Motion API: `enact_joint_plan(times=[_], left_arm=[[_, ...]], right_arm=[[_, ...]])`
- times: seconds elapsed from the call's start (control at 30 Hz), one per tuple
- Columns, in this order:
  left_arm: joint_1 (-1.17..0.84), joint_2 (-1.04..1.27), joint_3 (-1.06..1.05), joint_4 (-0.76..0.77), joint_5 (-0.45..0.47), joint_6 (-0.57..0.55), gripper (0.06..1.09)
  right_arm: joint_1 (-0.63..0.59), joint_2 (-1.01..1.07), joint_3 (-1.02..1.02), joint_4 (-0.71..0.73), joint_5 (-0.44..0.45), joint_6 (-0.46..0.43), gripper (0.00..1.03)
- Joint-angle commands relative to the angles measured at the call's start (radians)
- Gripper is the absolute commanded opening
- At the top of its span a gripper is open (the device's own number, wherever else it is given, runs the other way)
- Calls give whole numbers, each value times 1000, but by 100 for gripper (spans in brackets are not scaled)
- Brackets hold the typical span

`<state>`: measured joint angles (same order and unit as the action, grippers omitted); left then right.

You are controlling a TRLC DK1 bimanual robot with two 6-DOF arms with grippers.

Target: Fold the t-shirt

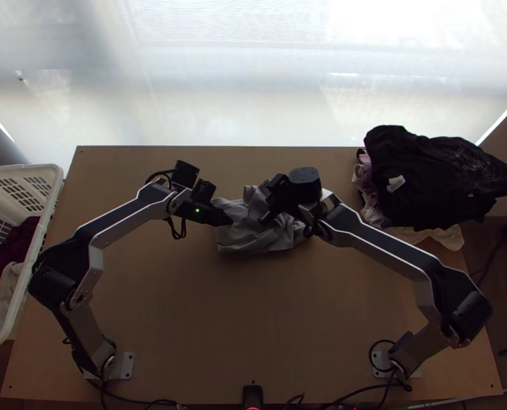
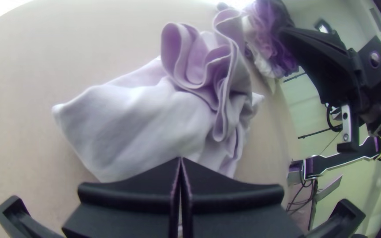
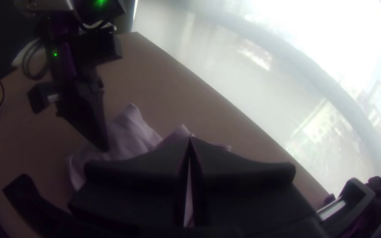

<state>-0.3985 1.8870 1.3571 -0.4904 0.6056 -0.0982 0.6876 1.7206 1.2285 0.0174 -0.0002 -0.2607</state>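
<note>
Left gripper (image 1: pixel 227 219): fingertips are meeting, with no cloth visibly pinched. Right gripper (image 1: pixel 266 219): fingertips likewise meeting, hanging over the cloth. The grey t-shirt (image 1: pixel 253 240) is lying bunched beneath and between the two pincers — ruffled folds standing up near the right one. Outward from the right gripper, a dark clothes pile (image 1: pixel 431 181) is resting; outward from the left, a white basket (image 1: pixel 40 236) is holding garments.

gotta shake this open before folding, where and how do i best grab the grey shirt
Pinch one of the ruffled folds of the shirt from above, perhaps with the right gripper, which is near them. They stand up in loops, while the smoother part lies lower and looks harder to catch.
</note>
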Motion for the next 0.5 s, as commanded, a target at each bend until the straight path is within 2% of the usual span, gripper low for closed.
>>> enact_joint_plan(times=[0.0,0.17,0.47], left_arm=[[29,81,-7,6,40,-40,10],[38,84,-10,3,-9,-35,10],[35,77,-10,0,-33,-17,10]], right_arm=[[30,128,101,38,-84,84,2],[55,180,164,36,-107,143,3],[90,211,88,27,-109,153,2]])
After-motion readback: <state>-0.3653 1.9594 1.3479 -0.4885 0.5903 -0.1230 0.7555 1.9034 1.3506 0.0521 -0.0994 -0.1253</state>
